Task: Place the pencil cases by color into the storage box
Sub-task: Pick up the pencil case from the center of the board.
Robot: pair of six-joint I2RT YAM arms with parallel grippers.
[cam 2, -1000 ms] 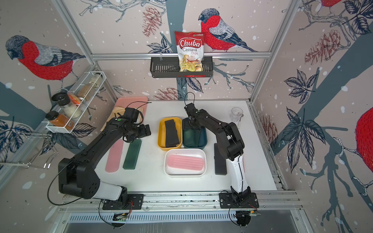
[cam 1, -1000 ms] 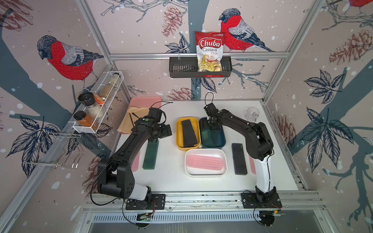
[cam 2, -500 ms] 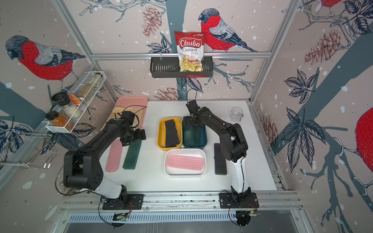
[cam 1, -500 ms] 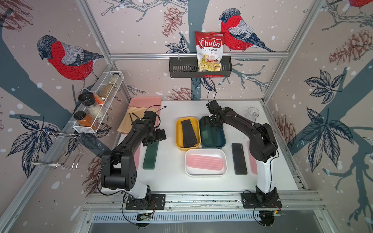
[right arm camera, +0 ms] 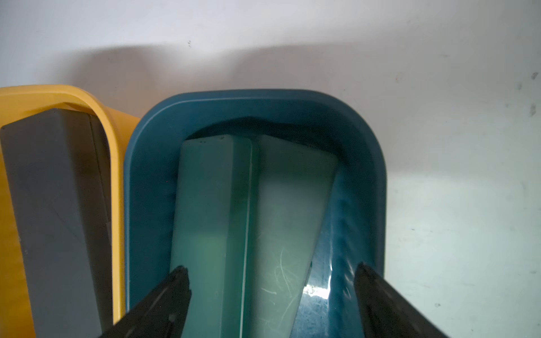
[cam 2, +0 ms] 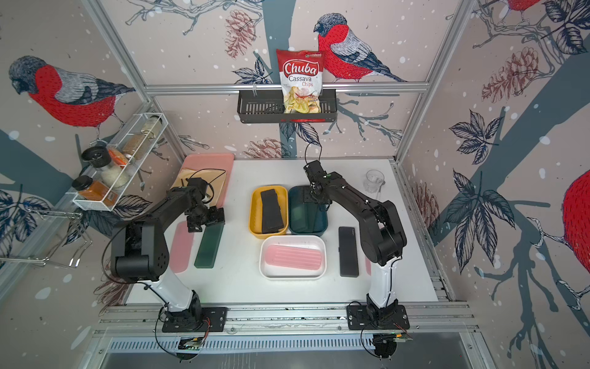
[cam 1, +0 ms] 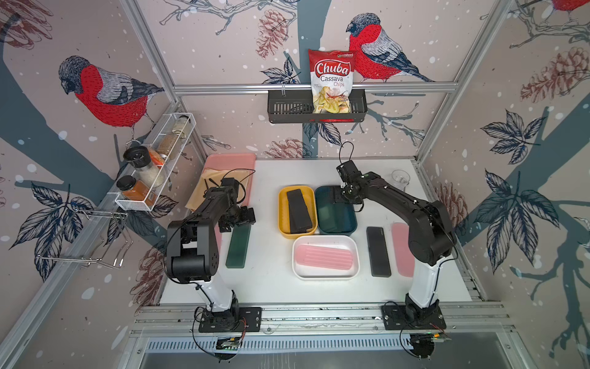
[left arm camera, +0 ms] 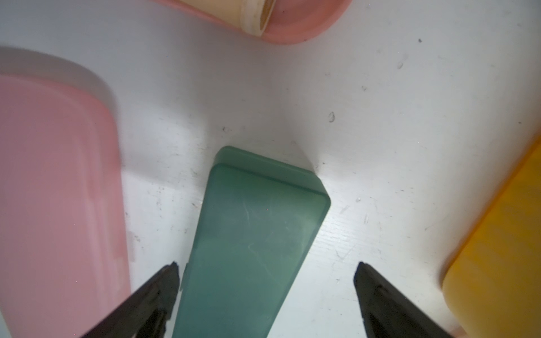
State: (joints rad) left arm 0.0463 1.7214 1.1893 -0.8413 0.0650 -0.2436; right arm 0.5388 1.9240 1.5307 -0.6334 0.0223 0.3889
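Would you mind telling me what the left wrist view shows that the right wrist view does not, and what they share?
Only the left wrist view: a green pencil case on the table between the open jaws of the left gripper, a pink pencil case beside it, a corner of the pink tray. Only the right wrist view: the blue tub holding a stored green case, below the open right gripper, and a black pencil case. Both: the yellow tub and the table.

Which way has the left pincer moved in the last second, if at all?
Yes. The left pincer has shifted away from the yellow tub, toward the dark green case on the table.
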